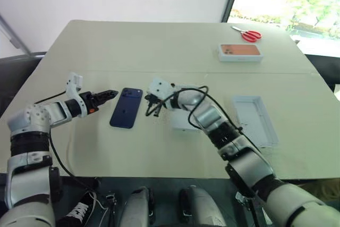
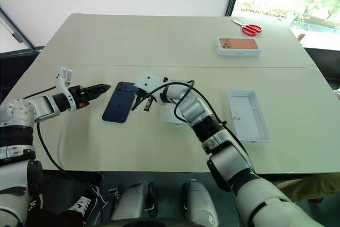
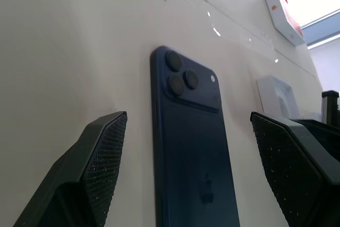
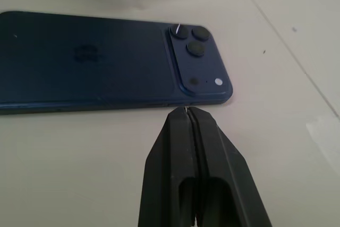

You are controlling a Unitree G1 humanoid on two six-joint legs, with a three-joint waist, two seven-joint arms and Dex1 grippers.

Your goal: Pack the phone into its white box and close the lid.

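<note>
Navy phone lay face-down on the counter, unpacked; my left gripper spread beside it, right gripper pinched together at its edge. Next, I judged, lifting it.

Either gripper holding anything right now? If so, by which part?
Nothing held. The phone lies flat on the table; left gripper open around it, not touching; right gripper shut, tips at its edge.
</note>
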